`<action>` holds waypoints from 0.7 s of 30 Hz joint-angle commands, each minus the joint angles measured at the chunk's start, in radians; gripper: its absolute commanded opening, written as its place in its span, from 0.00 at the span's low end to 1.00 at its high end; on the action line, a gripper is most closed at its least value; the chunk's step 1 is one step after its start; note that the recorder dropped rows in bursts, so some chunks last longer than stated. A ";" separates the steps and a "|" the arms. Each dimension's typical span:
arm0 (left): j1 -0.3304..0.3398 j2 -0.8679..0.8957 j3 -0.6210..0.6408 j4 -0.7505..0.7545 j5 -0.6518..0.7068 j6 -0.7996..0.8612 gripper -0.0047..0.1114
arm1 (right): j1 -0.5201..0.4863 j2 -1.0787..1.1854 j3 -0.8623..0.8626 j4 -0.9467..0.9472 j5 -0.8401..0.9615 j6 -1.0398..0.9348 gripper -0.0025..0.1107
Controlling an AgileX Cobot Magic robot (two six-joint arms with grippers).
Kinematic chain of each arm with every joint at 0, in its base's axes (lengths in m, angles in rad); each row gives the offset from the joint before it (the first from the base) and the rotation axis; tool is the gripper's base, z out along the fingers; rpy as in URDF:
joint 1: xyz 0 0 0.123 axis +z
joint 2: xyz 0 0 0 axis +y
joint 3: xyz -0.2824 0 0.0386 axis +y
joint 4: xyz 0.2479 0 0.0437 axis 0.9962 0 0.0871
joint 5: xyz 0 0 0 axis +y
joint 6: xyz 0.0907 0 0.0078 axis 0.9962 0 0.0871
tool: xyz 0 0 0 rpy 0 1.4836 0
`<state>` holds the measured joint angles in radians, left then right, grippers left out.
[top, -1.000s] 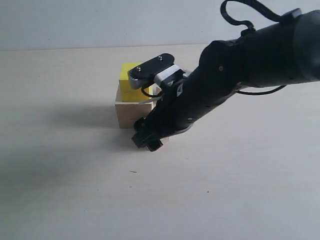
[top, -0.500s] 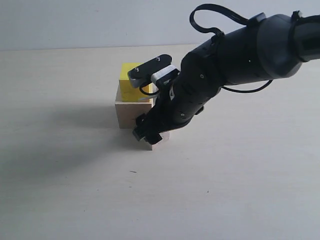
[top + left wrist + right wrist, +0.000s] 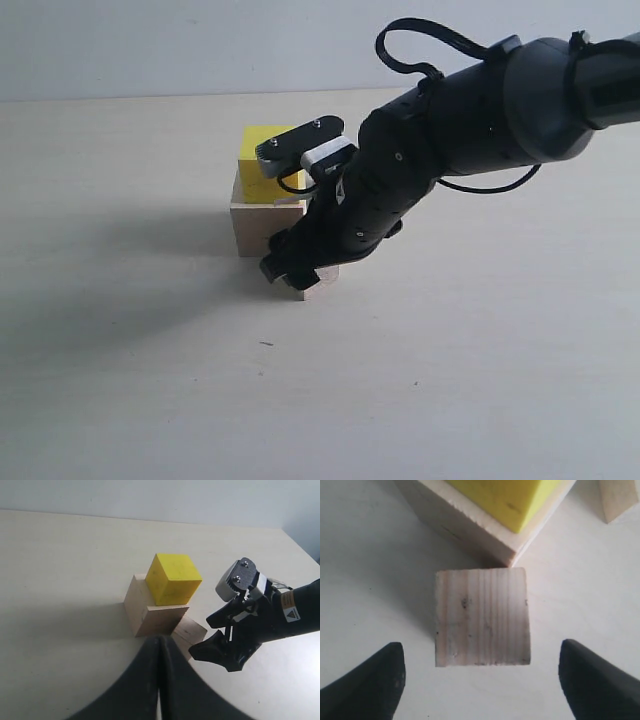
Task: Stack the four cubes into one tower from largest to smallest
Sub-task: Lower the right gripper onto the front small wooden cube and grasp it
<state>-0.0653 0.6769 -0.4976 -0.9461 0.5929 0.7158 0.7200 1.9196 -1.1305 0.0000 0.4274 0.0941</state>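
The bright yellow cube point(image 3: 260, 162) sits on the largest pale wood cube point(image 3: 262, 228), and together they form the tower's lower part. The smaller plain wood cube point(image 3: 482, 617) rests on the table by the base's corner. My right gripper point(image 3: 480, 652) is open and low over it, one finger point(image 3: 370, 680) on each side, not touching. In the exterior view the gripper point(image 3: 290, 268) hides most of that cube point(image 3: 318, 284). A corner of the tiniest pale cube point(image 3: 620, 497) shows beyond the base. The left gripper point(image 3: 159, 642) is shut and empty, set back from the stack point(image 3: 172, 577).
The pale table point(image 3: 150, 380) spreads wide around the stack. The right arm's black body point(image 3: 470, 130) reaches in over the table from the right and hides what lies behind the stack on that side.
The right arm has swung in and dropped, bringing its open gripper down around the small wood cube beside the base. The cubes have not moved.
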 commanded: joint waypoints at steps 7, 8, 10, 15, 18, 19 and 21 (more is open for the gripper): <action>-0.006 -0.004 0.005 -0.005 0.004 -0.006 0.04 | 0.001 0.049 -0.006 0.019 -0.024 0.004 0.69; -0.006 -0.004 0.005 -0.005 0.004 -0.006 0.04 | 0.001 0.049 -0.006 0.019 -0.026 0.004 0.69; -0.006 -0.004 0.005 -0.005 0.004 -0.006 0.04 | 0.001 0.049 -0.006 0.019 -0.030 0.004 0.69; -0.006 -0.004 0.005 -0.005 0.004 -0.006 0.04 | 0.001 0.049 -0.006 0.019 -0.019 0.006 0.40; -0.006 -0.004 0.005 -0.005 0.004 -0.006 0.04 | 0.001 0.042 -0.006 0.019 0.015 0.004 0.10; -0.006 -0.004 0.005 -0.005 0.004 -0.006 0.04 | 0.001 0.028 -0.006 0.019 0.044 0.004 0.02; -0.006 -0.004 0.005 -0.005 0.004 -0.006 0.04 | 0.001 -0.017 -0.006 0.007 0.120 0.004 0.02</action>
<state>-0.0653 0.6769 -0.4976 -0.9461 0.5967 0.7158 0.7200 1.9504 -1.1328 0.0201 0.4832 0.0979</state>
